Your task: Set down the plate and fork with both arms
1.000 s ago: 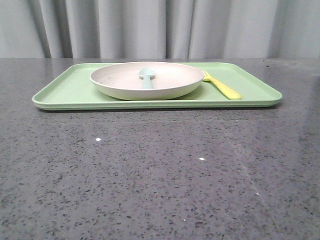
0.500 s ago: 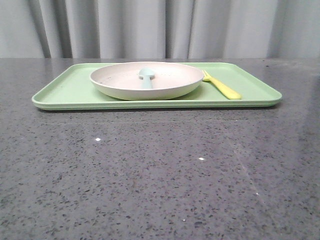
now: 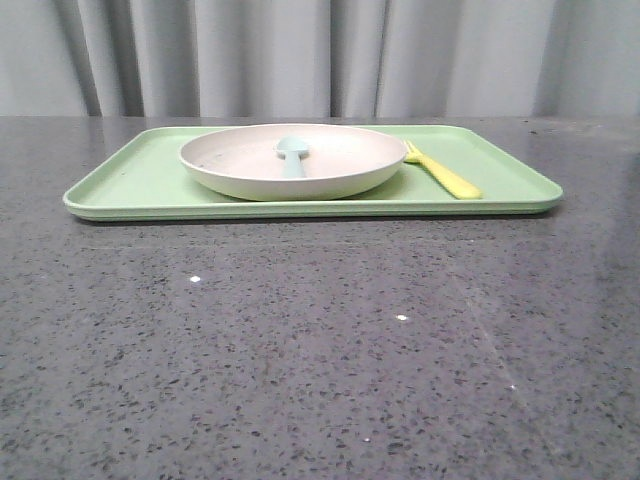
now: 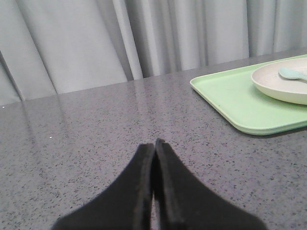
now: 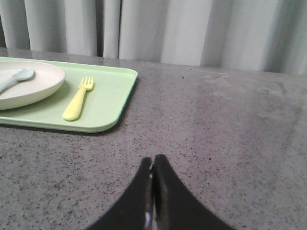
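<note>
The plate [image 3: 293, 160] sits on the light green tray [image 3: 140, 185], toward the tray's middle and far edge, with a pale blue utensil [image 3: 291, 155] lying in its bowl. The fork [image 3: 441, 172] lies flat on the tray just beside the plate's right rim, tines toward the far edge and handle angled toward the tray's near right corner. The tray rests across the far part of the desk [image 3: 320, 350], so both task things are already gathered on one carrier, laid out like a place setting.

The left claw [image 4: 154, 143] is clenched with nothing between its fingers, low over bare desk off the tray's left end. The right claw [image 5: 152, 160] is likewise clenched and holding nothing, over the desk off the tray's right end, near its front right corner. Each arm stands on its own side, the left nearer the plate and the right nearer the fork, which suits a split job. Judging by this layout, the placing looks done or nearly so
</note>
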